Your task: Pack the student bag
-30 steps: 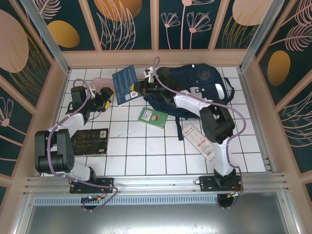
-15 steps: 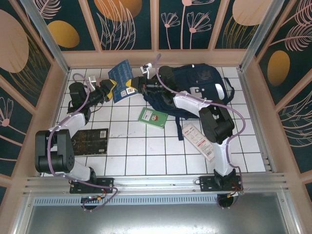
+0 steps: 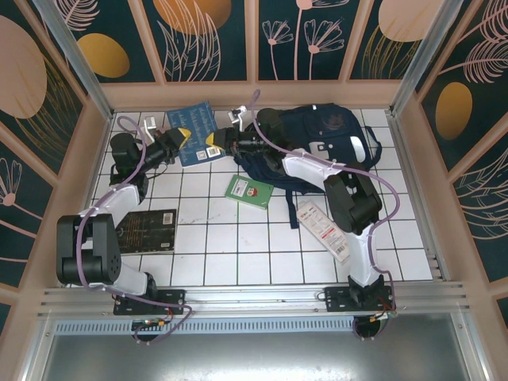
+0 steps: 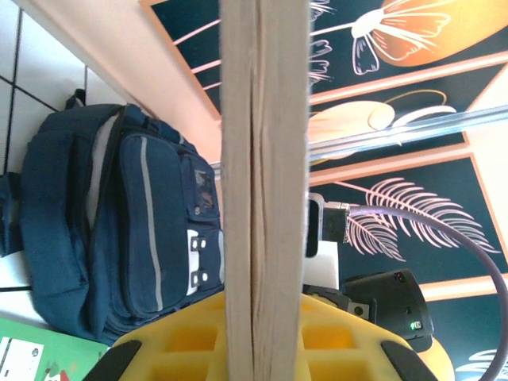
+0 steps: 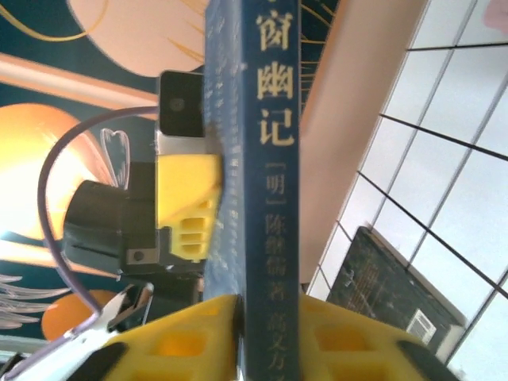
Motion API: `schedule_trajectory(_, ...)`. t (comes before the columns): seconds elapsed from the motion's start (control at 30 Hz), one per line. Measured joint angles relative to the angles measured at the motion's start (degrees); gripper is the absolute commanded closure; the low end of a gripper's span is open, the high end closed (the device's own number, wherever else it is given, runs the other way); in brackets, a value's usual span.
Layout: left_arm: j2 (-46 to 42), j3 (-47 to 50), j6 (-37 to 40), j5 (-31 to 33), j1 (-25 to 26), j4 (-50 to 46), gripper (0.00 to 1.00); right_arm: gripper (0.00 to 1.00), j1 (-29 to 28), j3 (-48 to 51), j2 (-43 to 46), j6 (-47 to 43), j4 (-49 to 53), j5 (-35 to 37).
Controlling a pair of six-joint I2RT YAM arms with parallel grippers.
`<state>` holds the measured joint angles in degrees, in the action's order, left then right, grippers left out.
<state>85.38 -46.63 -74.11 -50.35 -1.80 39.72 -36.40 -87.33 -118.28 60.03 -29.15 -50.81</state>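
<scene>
The student bag (image 3: 317, 139), navy with a white stripe, lies at the back right of the tiled table (image 3: 238, 254); it also appears in the left wrist view (image 4: 119, 222). A blue book (image 3: 193, 127) is held off the table between both arms, left of the bag. My left gripper (image 3: 181, 136) is shut on its page edge (image 4: 263, 159), the yellow fingers (image 4: 182, 341) pressed to both sides. My right gripper (image 3: 213, 144) is opening around the spine (image 5: 274, 159) at the other end, letting the book go.
A green book (image 3: 249, 190) lies in front of the bag, a dark book (image 3: 148, 230) at the left, and a white packet (image 3: 324, 228) at the right. The back wall (image 3: 254, 95) stands close behind the blue book.
My left gripper has reached in from the left and shut on the blue book. The book has swung left and back, towards the rear wall.
</scene>
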Motion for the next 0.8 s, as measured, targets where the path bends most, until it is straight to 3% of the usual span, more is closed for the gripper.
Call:
schedule_trajectory(0.07, 0.0, -0.07, 0.96, 0.44, 0.0, -1.84, 1.0, 0.49, 0.13, -0.74, 0.04, -4.31, 6.54, 2.36)
schedule_trajectory(0.23, 0.0, -0.11, 4.42, 2.03, 0.0, -7.32, 1.0, 0.48, 1.53, -4.11, 1.22, -17.42, 26.49, 14.71)
schedule_trajectory(0.43, 0.0, -0.81, 7.78, 2.38, 0.0, -11.28, 1.0, 0.48, 3.02, -11.39, 1.44, -30.25, 46.66, 36.89)
schedule_trajectory(0.6, 0.0, -0.96, 9.66, 2.45, 0.0, -13.05, 1.0, 0.48, 3.26, -17.16, -1.22, -36.59, 56.61, 51.54)
schedule_trajectory(0.8, 0.0, -0.96, 10.95, 2.78, 0.0, -14.71, 1.0, 0.48, 3.19, -20.59, -7.34, -41.48, 61.44, 60.98)
